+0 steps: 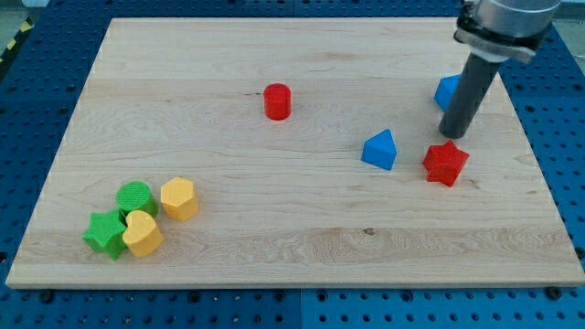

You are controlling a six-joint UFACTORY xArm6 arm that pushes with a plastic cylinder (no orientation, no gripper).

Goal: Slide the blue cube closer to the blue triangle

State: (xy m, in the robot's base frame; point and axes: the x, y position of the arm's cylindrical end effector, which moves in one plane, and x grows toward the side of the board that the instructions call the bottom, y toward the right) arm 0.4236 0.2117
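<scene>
The blue cube (447, 91) sits near the view's upper right, partly hidden behind my rod. The blue triangle (380, 150) lies lower and to the left of it, right of the board's middle. My tip (452, 134) rests on the board just below the blue cube, above the red star (445, 164) and to the right of the blue triangle. The tip appears to be close to or touching the cube's lower edge; I cannot tell which.
A red cylinder (277, 100) stands above the board's middle. At the lower left sits a cluster: a green cylinder (135, 197), a green star (105, 234), a yellow heart (142, 234) and a yellow hexagon block (179, 198). The wooden board (292, 256) ends in blue pegboard all round.
</scene>
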